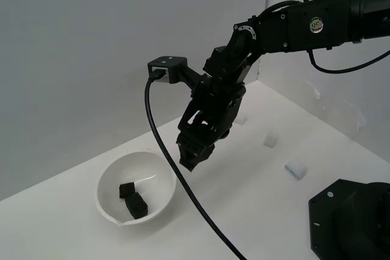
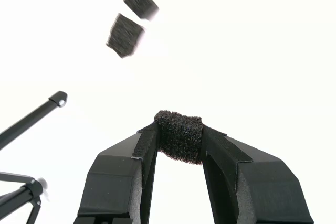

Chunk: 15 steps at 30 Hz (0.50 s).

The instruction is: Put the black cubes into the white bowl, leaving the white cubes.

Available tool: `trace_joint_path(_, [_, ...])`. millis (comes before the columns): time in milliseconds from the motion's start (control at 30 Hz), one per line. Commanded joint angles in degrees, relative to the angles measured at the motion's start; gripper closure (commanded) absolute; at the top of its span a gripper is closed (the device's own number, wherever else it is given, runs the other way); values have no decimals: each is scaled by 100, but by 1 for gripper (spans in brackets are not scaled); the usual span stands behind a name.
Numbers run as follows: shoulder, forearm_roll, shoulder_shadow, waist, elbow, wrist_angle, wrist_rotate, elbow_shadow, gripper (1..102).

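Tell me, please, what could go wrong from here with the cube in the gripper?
The gripper pinches the third black cube only at its fingertips, so it could slip early. It hangs near the white bowl rim rather than over the middle, so a release now might miss. The cable draped beside the bowl could catch it.

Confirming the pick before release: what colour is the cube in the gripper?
Black, a matte foam-like cube pinched in the gripper; clearest in the wrist view.
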<state>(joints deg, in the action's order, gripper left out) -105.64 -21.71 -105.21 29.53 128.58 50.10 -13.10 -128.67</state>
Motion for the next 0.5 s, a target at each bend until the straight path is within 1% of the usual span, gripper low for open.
trace_joint_path(0, [-44, -193, -79, 141, -272, 70, -70, 299, 74])
trace_joint_path(333, [466, -237, 431, 457, -949, 62, -79, 984, 74])
trace_joint_path(467, [598, -290, 562, 510, -1107, 70, -79, 1134, 74])
